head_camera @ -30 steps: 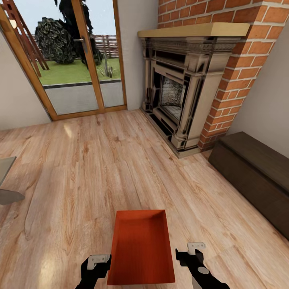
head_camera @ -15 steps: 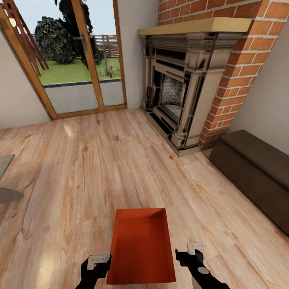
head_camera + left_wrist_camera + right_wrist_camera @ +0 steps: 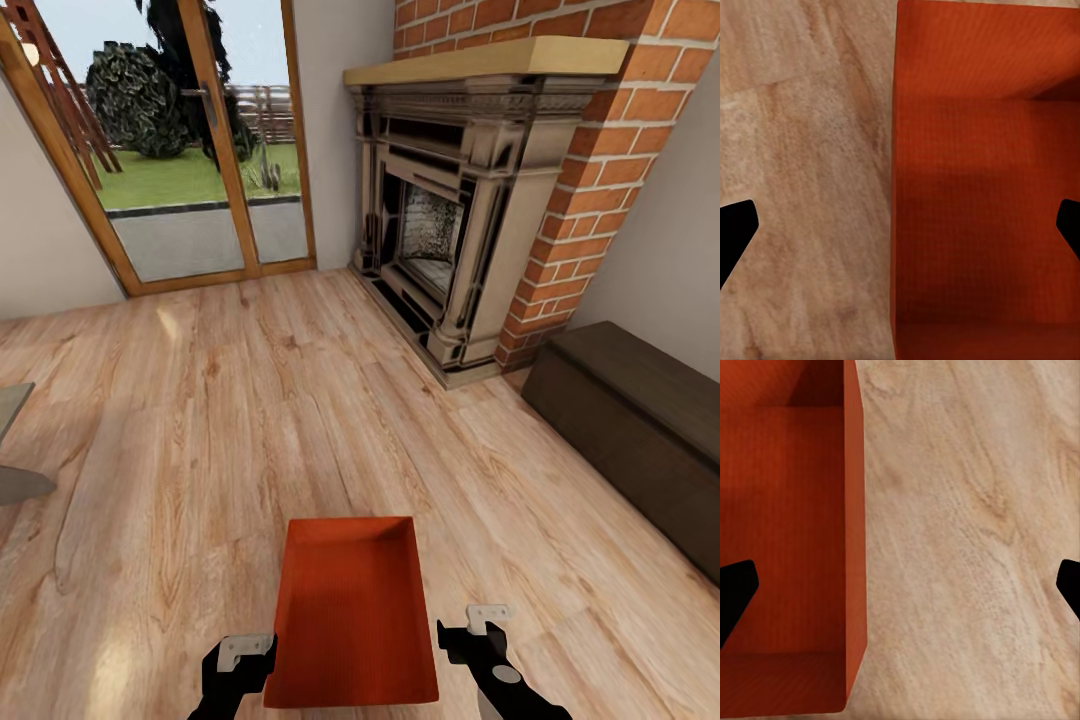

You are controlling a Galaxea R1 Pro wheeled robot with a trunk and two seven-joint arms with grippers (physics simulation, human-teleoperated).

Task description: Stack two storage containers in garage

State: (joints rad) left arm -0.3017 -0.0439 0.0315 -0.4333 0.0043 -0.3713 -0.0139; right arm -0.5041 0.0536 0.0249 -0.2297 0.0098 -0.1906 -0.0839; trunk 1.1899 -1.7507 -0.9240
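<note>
Both end effectors, left (image 3: 243, 652) and right (image 3: 480, 622), sit spread wide, straddling the orange bin's (image 3: 352, 612) long walls on the wood floor (image 3: 250, 420). My worry: those thin walls could flex or slip once squeezed, tipping the bin.

An orange-red, open-top storage container (image 3: 352, 612), rectangular with thin straight walls and a finely ribbed bottom, sits upright and empty at 6 o'clock in the head view, long axis pointing toward 12, over the light wood-plank floor (image 3: 250, 420) of the living room.
</note>
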